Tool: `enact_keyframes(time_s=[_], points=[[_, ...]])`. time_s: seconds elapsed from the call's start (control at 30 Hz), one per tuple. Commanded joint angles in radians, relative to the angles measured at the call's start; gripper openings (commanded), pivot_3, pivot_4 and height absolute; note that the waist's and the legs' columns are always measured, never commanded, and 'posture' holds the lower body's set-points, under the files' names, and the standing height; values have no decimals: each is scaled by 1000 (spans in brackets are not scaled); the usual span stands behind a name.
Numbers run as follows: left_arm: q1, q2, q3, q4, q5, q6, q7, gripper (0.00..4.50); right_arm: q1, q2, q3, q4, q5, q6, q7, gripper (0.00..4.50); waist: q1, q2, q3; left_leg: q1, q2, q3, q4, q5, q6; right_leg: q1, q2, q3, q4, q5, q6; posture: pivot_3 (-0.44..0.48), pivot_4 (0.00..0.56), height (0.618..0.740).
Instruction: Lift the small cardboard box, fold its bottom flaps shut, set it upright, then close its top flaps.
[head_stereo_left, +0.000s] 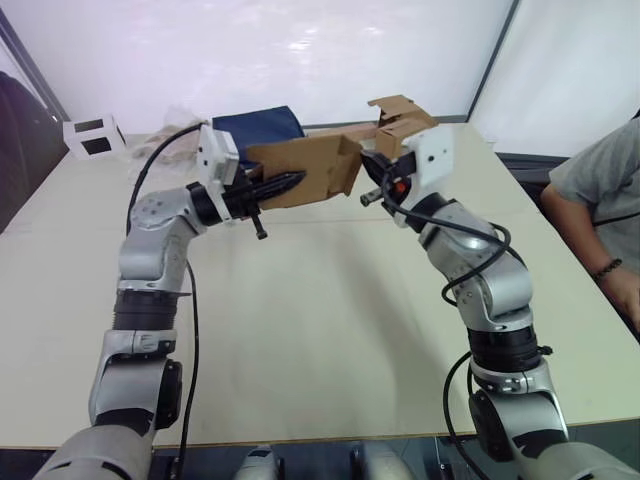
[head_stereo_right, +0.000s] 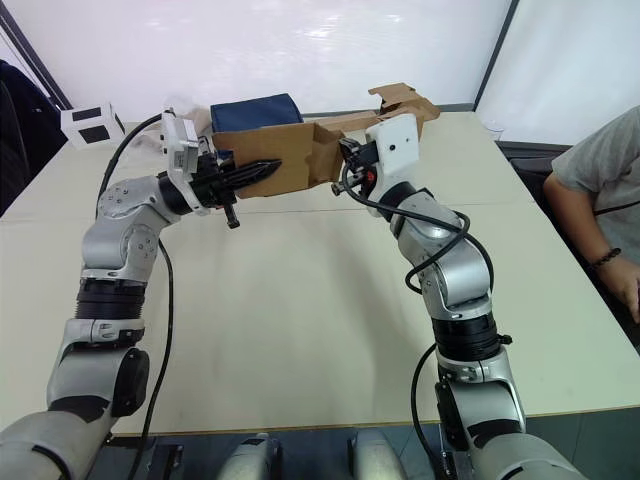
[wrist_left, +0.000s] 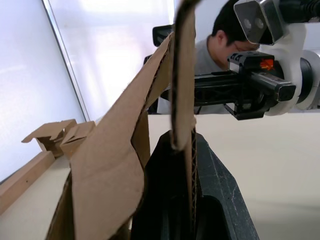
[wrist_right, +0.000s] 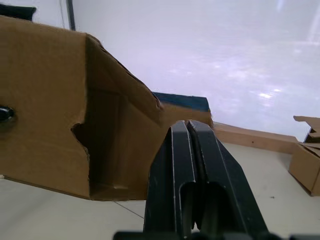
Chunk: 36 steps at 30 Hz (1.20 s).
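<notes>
The small cardboard box (head_stereo_right: 275, 160) is up in the air over the far part of the table (head_stereo_right: 300, 320), held between the two arms. It lies on its side, and its open end faces the right arm. The flaps (wrist_right: 122, 85) at that end are bent in a bit but not folded flat.

The left gripper (head_stereo_right: 255, 168) holds the box — its black fingers are pinched on one cardboard wall, one finger on the outside and one behind it. In the left wrist view the wall (wrist_left: 182, 100) stands squeezed between the two fingers.

The right gripper (wrist_right: 189, 131) is just beside the open end of the box. Its two fingers are pressed together with nothing between them.

Behind the box a dark blue bag (head_stereo_right: 255, 110) sits on the table. Next to it lies a long cardboard strip (head_stereo_right: 345, 122) that joins another brown box (head_stereo_right: 405, 100) with its flaps sticking up. A little white box (head_stereo_right: 92, 123) with dark squares on it rests at the far left corner. A person (head_stereo_right: 600, 210) in a grey shirt sits at the right side of the table, with one arm near the edge.
</notes>
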Motion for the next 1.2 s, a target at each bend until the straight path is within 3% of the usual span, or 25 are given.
enact_keyframes(time_s=[0.03, 0.7, 1.2], points=[[7, 11, -5, -41, -25, -4, 9, 48, -23, 10, -1, -26, -4, -28, 18, 0, -5, 0, 0, 0, 0, 0, 0, 0, 0, 0, 0, 0, 0, 0, 0, 0, 150, 740], [23, 26, -27, -48, -35, -1, 24, 48, -53, -22, -40, -24, -38, -53, 29, 0, -8, 0, 0, 0, 0, 0, -1, 0, 1, 0, 0, 0, 0, 0, 0, 0, 150, 740], [38, 19, -45, -107, -73, 62, 41, 48, -9, 44, 35, -59, -35, -24, 54, 0, -9, 0, 0, 0, 0, 0, -1, 0, 1, 0, 0, 0, 0, 0, 0, 0, 150, 740]])
